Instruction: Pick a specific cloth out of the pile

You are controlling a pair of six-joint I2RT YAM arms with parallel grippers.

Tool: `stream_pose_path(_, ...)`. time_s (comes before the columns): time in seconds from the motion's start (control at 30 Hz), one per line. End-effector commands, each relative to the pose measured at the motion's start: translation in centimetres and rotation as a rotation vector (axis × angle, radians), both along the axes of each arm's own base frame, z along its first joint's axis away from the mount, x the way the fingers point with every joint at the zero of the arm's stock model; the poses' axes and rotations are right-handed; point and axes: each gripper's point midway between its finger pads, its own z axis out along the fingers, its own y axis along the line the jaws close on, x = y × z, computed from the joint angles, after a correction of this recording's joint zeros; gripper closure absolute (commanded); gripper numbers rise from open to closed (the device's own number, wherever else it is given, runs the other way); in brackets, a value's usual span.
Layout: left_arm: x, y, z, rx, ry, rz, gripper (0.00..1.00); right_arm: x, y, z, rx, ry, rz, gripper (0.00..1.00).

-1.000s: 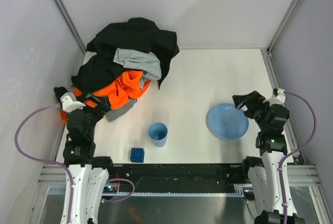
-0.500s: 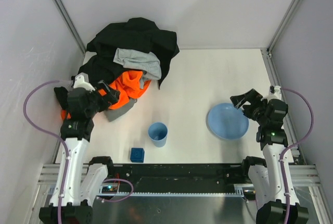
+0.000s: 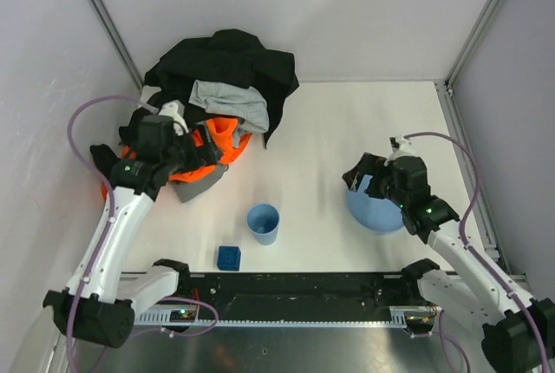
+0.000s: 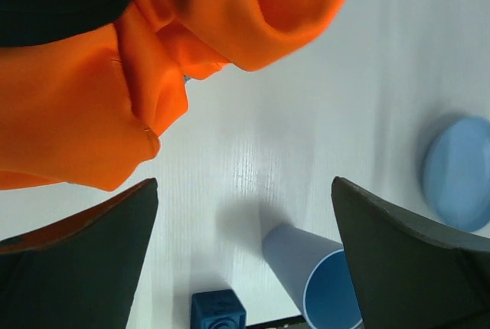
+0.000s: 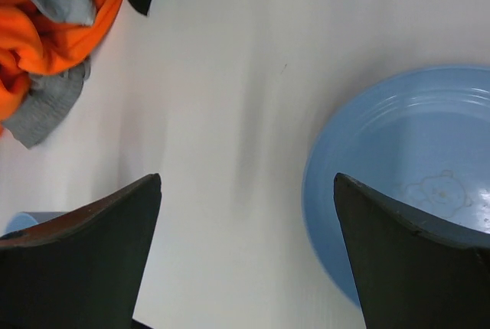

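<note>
The left jaws and right jaws stand spread and empty; the grey cloth [image 3: 197, 188] lies just beside the left pair, well apart from the right.

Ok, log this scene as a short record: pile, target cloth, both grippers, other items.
pile: heap at the table's far left, made of black garment, orange cloth, light-grey cloth
target: medium-dark grey cloth, poking out at the heap's near edge under the orange, not held
left gripper: open, empty, over the heap's near edge
right gripper: open, empty, over the blue plate's left rim
other: blue cup, blue block
</note>
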Motion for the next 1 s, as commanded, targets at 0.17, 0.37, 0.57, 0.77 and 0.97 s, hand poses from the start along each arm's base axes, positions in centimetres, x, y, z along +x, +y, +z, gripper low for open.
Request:
stream_pose_path(0.17, -0.4, -0.9, -1.2, 0.394, 0.081, -0.017, 0.0, 0.6, 2.7, 1.7, -0.204, -0.065, -0.019, 0.01)
stream_pose_path(0.37, -0.4, -0.2, -1.4, 0.479, 0.085, 0.045, 0.0, -0.2, 4.4, 0.4, -0.241, -0.034, 0.018, 0.01)
stream_pose_path(0.57, -1.1, 0.4, -1.3, 0.486, 0.07, 0.052, 0.0, -0.4, 4.7, 0.4, -0.246, -0.034, 0.03, 0.01)
stream_pose_path(0.77, -2.6, 1.6, -2.6, 0.478, 0.101, 0.097, 0.0, -0.3, 4.9, 0.4, -0.249, -0.039, 0.044, 0.01)
stream_pose_path(0.97, -3.7, 3.2, -5.5, 0.411, 0.21, 0.159, 0.0, -0.3, 5.4, 0.0, -0.239, -0.024, 0.057, 0.01)
